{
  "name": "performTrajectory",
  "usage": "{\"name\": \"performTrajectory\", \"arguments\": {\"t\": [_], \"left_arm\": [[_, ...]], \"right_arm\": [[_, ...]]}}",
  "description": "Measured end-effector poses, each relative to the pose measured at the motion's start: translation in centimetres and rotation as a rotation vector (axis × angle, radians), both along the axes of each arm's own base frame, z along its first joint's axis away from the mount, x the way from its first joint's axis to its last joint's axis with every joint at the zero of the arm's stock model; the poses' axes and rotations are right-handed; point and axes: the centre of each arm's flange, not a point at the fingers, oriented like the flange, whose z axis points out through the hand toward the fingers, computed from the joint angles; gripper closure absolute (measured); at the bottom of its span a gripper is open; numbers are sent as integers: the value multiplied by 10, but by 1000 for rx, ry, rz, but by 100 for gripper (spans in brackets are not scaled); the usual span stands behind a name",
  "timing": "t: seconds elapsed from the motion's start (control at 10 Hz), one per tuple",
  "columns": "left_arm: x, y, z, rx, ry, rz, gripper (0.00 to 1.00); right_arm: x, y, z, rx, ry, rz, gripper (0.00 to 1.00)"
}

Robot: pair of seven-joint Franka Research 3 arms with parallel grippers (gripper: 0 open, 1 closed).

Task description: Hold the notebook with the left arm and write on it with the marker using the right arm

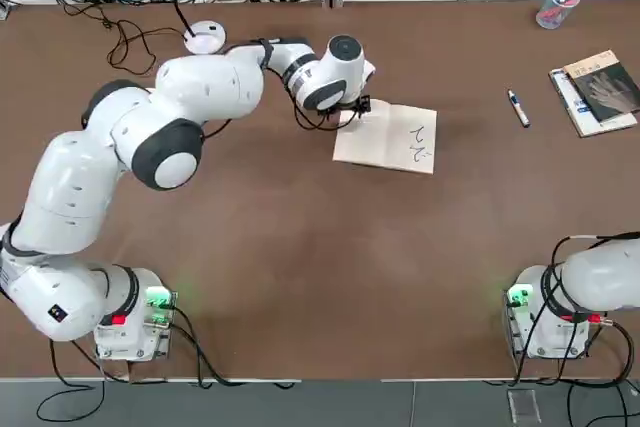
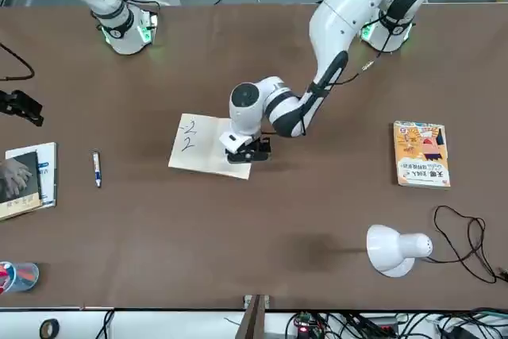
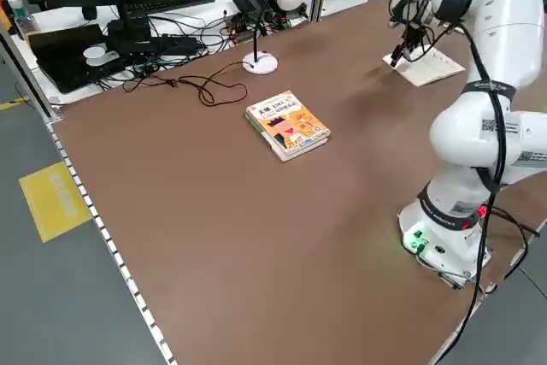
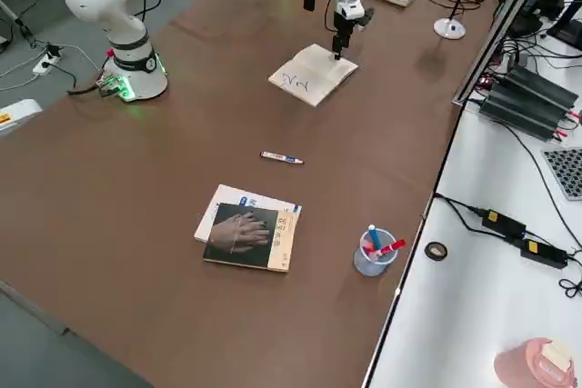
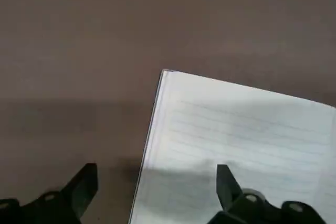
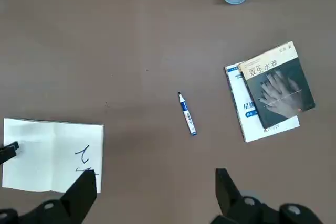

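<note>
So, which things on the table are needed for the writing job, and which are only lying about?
Needed:
- notebook
- marker
- left claw, over the notebook's edge

Lying about:
- orange book
- hand-cover book
- pen cup
- desk lamp

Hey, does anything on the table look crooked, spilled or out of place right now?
Nothing spilled or damaged. The notebook lies slightly askew, with the left pincer open over its edge. The marker lies loose on the table, apart from the notebook.
</note>
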Motion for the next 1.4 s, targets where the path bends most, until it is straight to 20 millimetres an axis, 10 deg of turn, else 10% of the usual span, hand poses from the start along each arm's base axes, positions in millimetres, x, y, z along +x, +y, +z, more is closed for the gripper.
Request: {"name": "performTrajectory", "arguments": {"t": [1.4], "left_arm": [[7,1,-23,10,-36,-4,0]], "right_arm": [[0,0,-2,-1,2,13,0]]}}
